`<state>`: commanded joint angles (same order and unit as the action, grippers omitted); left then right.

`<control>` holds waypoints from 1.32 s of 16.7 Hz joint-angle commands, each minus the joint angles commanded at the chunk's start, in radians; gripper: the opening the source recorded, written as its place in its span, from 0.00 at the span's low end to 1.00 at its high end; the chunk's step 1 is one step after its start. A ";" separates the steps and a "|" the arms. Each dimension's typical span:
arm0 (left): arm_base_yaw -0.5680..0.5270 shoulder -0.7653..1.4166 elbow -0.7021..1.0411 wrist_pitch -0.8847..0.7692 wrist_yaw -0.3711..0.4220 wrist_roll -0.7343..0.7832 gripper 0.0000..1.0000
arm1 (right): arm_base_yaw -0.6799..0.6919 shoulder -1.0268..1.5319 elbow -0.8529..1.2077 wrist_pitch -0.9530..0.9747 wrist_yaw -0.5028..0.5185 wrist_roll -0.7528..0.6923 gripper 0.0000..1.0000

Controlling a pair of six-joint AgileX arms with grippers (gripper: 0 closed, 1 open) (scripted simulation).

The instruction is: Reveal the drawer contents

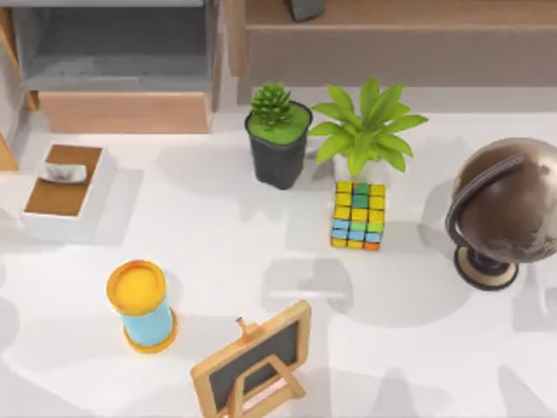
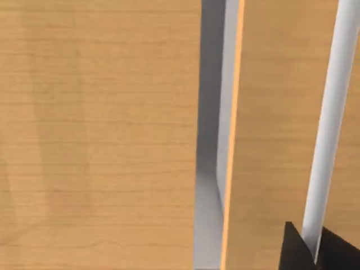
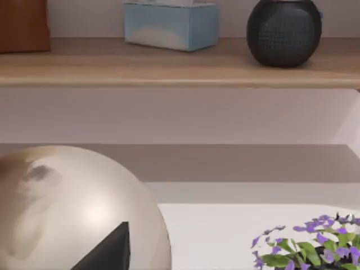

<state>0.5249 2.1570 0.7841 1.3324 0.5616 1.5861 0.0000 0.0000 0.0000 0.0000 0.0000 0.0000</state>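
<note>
A compartment [image 1: 122,65] sat in the upper left of the top view, open so that its grey walls and floor showed, with a pale wood panel below it facing the bench [image 1: 418,287]. The panel's lower edge ended just above the small white box [image 1: 65,192] with the brown top, leaving a narrow strip of bare bench between them. In my left wrist view, pale wood grain ran close across the frame, split by a grey gap. A dark tip of my left gripper [image 2: 315,250] showed at the lower right corner; I could not tell how its fingers stood.

To the right of the compartment the long wooden shelf [image 1: 392,26] ran along the top edge. Below it stood a dark potted succulent [image 1: 278,135], a leafy plant [image 1: 365,131] and a colour cube [image 1: 358,215]. A globe [image 1: 505,209] stood at the right edge. A yellow-topped cylinder [image 1: 141,305] and a little chalkboard [image 1: 252,361] stood lower left, with open bench between them and the cube.

My right wrist view looked past the globe's pale curve [image 3: 67,208] toward the shelf [image 3: 180,67]; whether my right gripper's fingers were open or shut I could not tell.
</note>
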 joint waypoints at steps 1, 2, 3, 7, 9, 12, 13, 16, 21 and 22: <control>0.014 -0.016 -0.038 0.020 0.014 0.000 0.00 | 0.000 0.000 0.000 0.000 0.000 0.000 1.00; 0.026 -0.029 -0.065 0.038 0.026 0.001 0.00 | 0.000 0.000 0.000 0.000 0.000 0.000 1.00; 0.033 -0.038 -0.081 0.049 0.034 0.001 0.00 | 0.000 0.000 0.000 0.000 0.000 0.000 1.00; 0.032 -0.036 -0.082 0.048 0.035 0.002 0.00 | 0.000 0.000 0.000 0.000 0.000 0.000 1.00; 0.044 -0.047 -0.098 0.062 0.045 0.006 0.00 | 0.000 0.000 0.000 0.000 0.000 0.000 1.00; 0.095 -0.077 -0.185 0.110 0.097 0.008 0.00 | 0.000 0.000 0.000 0.000 0.000 0.000 1.00; 0.115 -0.090 -0.224 0.129 0.117 0.008 0.00 | 0.000 0.000 0.000 0.000 0.000 0.000 1.00; 0.158 -0.120 -0.294 0.170 0.160 0.009 0.00 | 0.000 0.000 0.000 0.000 0.000 0.000 1.00; 0.159 -0.121 -0.297 0.172 0.162 0.009 0.08 | 0.000 0.000 0.000 0.000 0.000 0.000 1.00; 0.159 -0.121 -0.297 0.172 0.162 0.009 0.15 | 0.000 0.000 0.000 0.000 0.000 0.000 1.00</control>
<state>0.6841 2.0361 0.4876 1.5042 0.7235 1.5952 0.0000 0.0000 0.0000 0.0000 0.0000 0.0000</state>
